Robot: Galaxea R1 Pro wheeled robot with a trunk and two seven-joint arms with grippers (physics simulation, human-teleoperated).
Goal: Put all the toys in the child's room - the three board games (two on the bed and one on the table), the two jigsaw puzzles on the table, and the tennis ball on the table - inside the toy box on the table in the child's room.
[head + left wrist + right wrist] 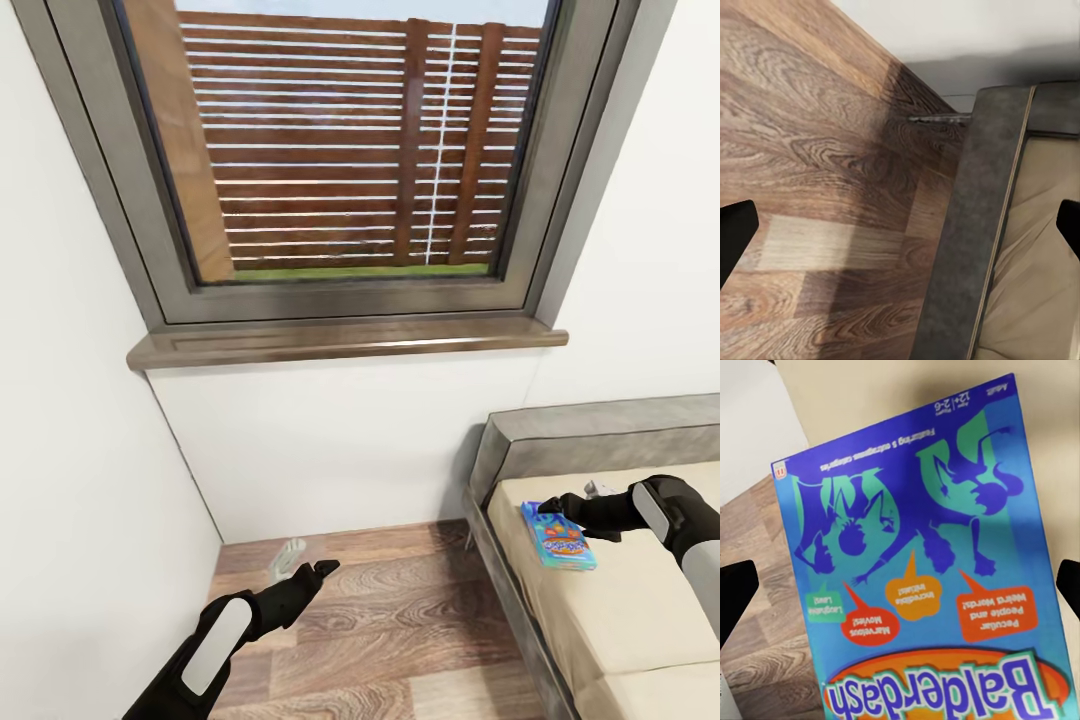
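Room: white walls and a dark-framed window (pixel 350 150) to the left of the bed (pixel 600 590).
Board game (pixel 558 537): lying flat near the bed's headboard.
Right end effector (pixel 560 512): hovering spread wide over the board game.
Left end effector (pixel 312 572): hanging wide open above the floor (pixel 400 620) beside the bed.

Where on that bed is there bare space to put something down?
The beige mattress lies bare in front of the blue board game, toward the near edge. It is crowded beside the grey headboard, where the game lies with the right gripper over it. The wood floor beside the bed is bare too.
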